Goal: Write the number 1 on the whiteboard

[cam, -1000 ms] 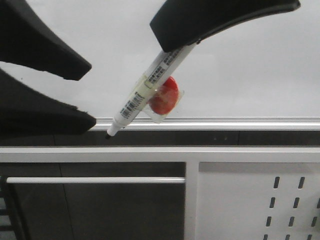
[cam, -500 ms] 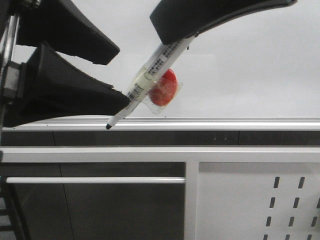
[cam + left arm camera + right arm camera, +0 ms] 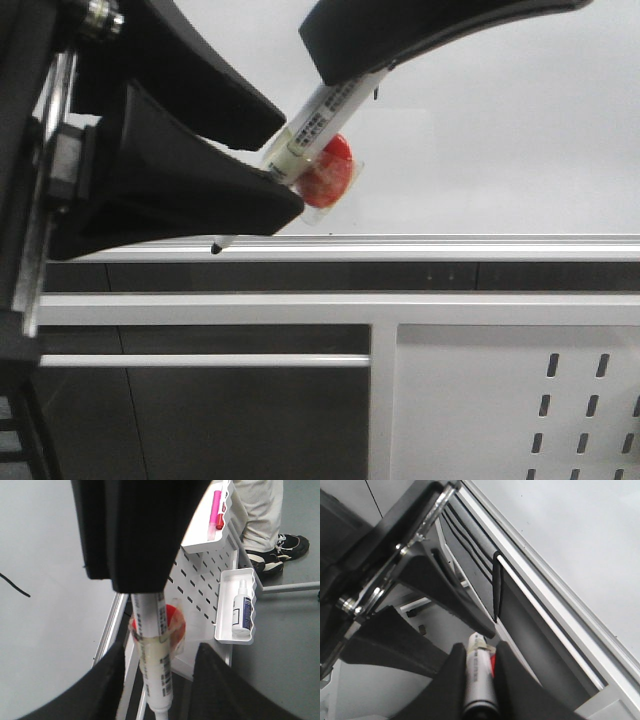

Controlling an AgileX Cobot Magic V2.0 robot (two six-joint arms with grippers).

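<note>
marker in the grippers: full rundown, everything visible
The marker is a slim white barrel with a barcode label and small print, uncapped, its black tip pointing down-left to just above the whiteboard rail. It sits tilted. The right gripper clamps its upper end; the left gripper's open jaws flank its lower half, contact unclear. A red disc in clear plastic is fixed at mid-barrel.

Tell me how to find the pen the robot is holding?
Look at the whiteboard, then at the right gripper in front of it. The pen hangs slanting from it, white with barcodes and a red disc taped to its middle.
</note>
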